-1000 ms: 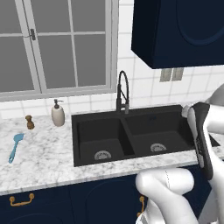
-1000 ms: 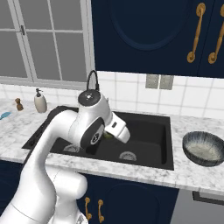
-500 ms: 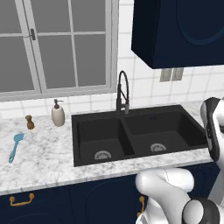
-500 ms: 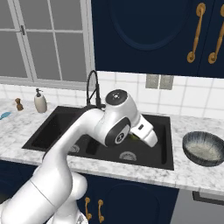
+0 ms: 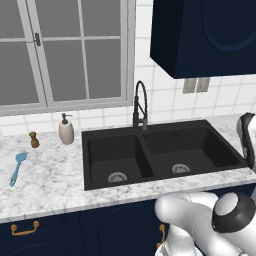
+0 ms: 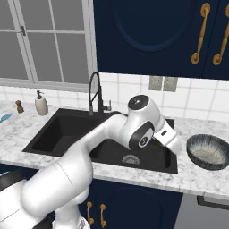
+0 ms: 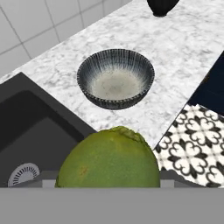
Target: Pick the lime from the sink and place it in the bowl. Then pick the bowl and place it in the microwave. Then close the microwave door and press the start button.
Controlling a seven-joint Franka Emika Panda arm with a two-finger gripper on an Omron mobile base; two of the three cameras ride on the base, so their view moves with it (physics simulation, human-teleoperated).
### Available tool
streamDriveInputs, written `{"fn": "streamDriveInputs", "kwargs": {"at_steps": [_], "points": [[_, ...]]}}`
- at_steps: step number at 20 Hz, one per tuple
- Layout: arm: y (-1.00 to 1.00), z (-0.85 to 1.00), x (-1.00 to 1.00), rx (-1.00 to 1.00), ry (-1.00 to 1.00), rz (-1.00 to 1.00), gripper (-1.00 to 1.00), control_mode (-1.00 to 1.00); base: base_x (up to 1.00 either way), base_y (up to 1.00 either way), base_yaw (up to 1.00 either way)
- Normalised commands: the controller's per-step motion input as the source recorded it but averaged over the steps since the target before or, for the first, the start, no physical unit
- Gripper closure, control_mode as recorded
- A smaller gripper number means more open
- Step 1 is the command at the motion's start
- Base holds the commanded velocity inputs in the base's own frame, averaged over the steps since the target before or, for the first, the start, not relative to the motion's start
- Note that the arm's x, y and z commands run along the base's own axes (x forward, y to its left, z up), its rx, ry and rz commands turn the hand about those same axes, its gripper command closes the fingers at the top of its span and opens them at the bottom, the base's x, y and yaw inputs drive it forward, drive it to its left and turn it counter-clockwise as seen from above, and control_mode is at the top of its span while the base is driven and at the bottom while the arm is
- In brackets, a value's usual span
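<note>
The yellow-green lime [image 7: 109, 159] sits large at the bottom of the hand view, with my gripper [image 7: 108, 181] shut on it and a grey finger tip at each side. Beyond it the striped grey-blue bowl [image 7: 116, 78] stands upright on the marble counter with nothing in it. From the right base view, my hand [image 6: 172, 136] hangs over the right end of the black sink [image 6: 67, 129], just left of the bowl [image 6: 208, 152]. The sink [image 5: 160, 150] shows both basins bare. The microwave and its door are out of view.
A tall black faucet [image 5: 140, 105] rises behind the sink. A soap dispenser [image 5: 66, 130], a small brown mill [image 5: 33, 139] and a blue spatula [image 5: 17, 168] lie on the left counter. A dark vessel [image 7: 162, 6] stands past the bowl. Patterned floor [image 7: 192, 151] shows beyond the counter edge.
The arm has swung to the right, from above the sink's right basin to its right end beside the bowl, carrying the lime. The bowl has not moved.
</note>
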Motion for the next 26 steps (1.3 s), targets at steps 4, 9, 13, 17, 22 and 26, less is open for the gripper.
{"fn": "streamDriveInputs", "kwargs": {"at_steps": [4, 9, 13, 17, 22, 26], "points": [[-0.71, 0.00, 0.33, 0.06, 0.00, -0.02, 1.00, -1.00, 0.00, 0.00, 0.00], [-0.55, -0.18, 0.33, 0.02, 0.00, 0.00, 1.00, -1.00, 0.00, 0.00, 0.00], [-0.39, -0.27, 0.38, 0.00, 0.00, 0.00, 1.00, -1.00, 0.00, 0.00, 0.00], [-0.32, -0.23, 0.30, 0.00, 0.00, 0.00, 1.00, -1.00, 0.00, 0.00, 0.00], [-0.32, -0.08, 0.07, 0.04, 0.00, 0.00, 1.00, -1.00, 0.00, 0.00, 0.00], [-0.22, -0.26, 0.11, 0.02, 0.00, 0.00, 1.00, -1.00, 0.00, 0.00, 0.00]]}}
